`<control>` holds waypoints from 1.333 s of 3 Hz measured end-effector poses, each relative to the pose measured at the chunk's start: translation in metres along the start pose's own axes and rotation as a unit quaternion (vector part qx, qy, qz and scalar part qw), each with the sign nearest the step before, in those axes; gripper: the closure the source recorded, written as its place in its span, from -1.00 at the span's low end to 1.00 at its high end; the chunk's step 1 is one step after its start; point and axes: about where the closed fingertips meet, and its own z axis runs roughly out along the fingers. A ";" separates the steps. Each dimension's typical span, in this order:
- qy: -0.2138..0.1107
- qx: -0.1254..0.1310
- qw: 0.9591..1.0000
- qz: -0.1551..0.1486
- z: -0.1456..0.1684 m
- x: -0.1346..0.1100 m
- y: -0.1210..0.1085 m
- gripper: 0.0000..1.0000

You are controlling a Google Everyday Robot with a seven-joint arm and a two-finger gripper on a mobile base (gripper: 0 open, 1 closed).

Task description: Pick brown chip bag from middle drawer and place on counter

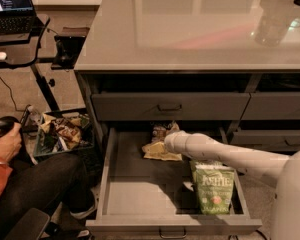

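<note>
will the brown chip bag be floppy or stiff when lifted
Probably floppy: the brown chip bag looks crinkled and lies unevenly in the open drawer. Likely light, so it may slide on the smooth floor if nudged. The gripper sits against the bag's side.

Looks like an office: laptop (7, 4) on a desk (15, 56), up and left of the end effector (166, 143) in the drawer (140, 194).
</note>
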 end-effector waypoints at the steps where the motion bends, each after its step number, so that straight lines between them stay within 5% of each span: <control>1: -0.002 0.016 1.000 -0.001 0.022 0.004 -0.008 -1.00; 4: 0.024 0.071 0.997 0.004 0.051 0.037 -0.043 -1.00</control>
